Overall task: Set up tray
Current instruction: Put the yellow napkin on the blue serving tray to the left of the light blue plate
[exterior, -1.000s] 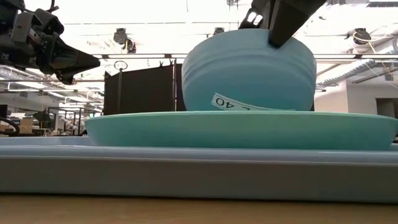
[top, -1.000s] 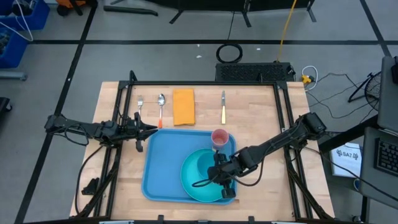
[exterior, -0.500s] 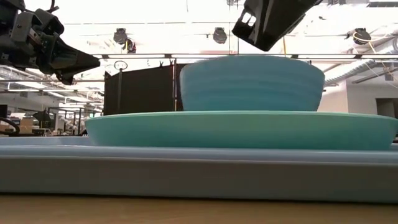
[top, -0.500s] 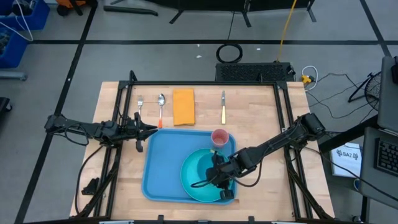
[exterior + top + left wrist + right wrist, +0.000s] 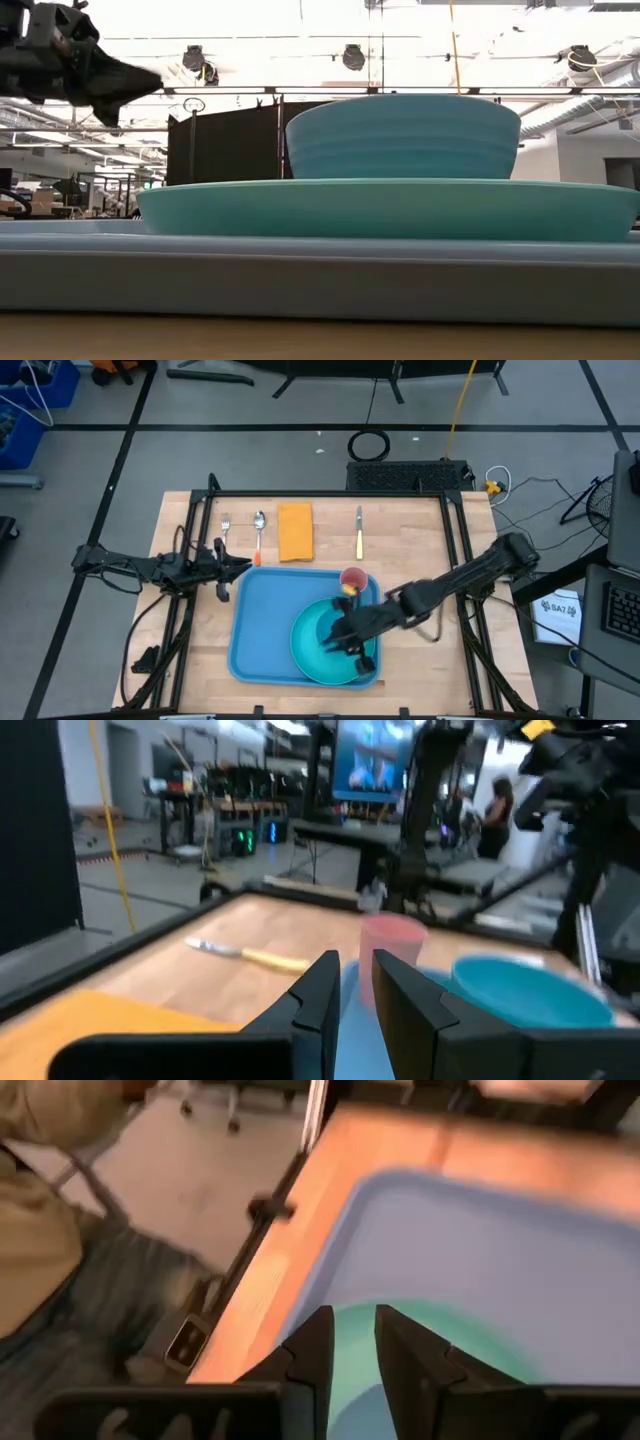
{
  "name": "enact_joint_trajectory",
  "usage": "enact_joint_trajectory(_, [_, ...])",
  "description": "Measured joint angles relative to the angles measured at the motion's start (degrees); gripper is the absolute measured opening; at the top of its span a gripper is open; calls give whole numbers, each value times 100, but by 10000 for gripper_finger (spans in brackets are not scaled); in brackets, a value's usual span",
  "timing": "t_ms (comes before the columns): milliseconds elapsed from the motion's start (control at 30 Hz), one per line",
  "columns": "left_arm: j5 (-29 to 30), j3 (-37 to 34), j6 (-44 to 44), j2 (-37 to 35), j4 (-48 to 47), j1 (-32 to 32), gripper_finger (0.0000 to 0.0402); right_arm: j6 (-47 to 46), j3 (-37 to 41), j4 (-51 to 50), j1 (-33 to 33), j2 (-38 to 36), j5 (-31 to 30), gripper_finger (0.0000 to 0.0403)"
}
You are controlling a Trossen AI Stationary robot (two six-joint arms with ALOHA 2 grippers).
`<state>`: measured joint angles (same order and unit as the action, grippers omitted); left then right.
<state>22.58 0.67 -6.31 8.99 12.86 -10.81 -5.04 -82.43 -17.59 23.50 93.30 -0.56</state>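
The right end effector (image 5: pixel 345 640), its fingers slightly parted and empty, hovers over the tray (image 5: pixel 262 622), far nearer its plate (image 5: pixel 312 650) than the narrowly parted left end effector (image 5: pixel 232 566).

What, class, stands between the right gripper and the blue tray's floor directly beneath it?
The turquoise plate with the bowl on it covers the tray there; the right gripper hovers over them, holding nothing.

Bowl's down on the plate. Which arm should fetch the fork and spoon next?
Left, probably. The left gripper hovers at the tray's far-left corner, right beside the fork and spoon. The right gripper is over the plate, farther away.
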Motion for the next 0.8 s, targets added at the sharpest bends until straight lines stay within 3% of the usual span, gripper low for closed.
enact_joint_trajectory(167, [792, 4, -626, 0, -19, 2, 67, 565, 420, -3, -296, -1297, -536, 64])
enact_joint_trajectory(300, [1636, 102, -1629, 2, -736, 155, 67, 1180, 1238, 92, -536, -2488, -2098, 64])
enact_joint_trajectory(433, [1300, 572, -2520, 4, -1942, 704, 67, 1893, 2445, 583, -951, -3627, -4048, 64])
enact_joint_trajectory(500, [978, 862, -2915, 100, -2487, 1094, 67, 2009, 3158, 1019, -1319, -4190, -4439, 64])
enact_joint_trajectory(567, [641, 1129, -2973, 239, -2807, 1487, 67, 1928, 3858, 1499, -1813, -4752, -4110, 63])
enact_joint_trajectory(800, [-390, 1462, -2276, 1057, -2318, 2437, 67, 881, 5741, 1929, -3506, -6297, -1592, 63])
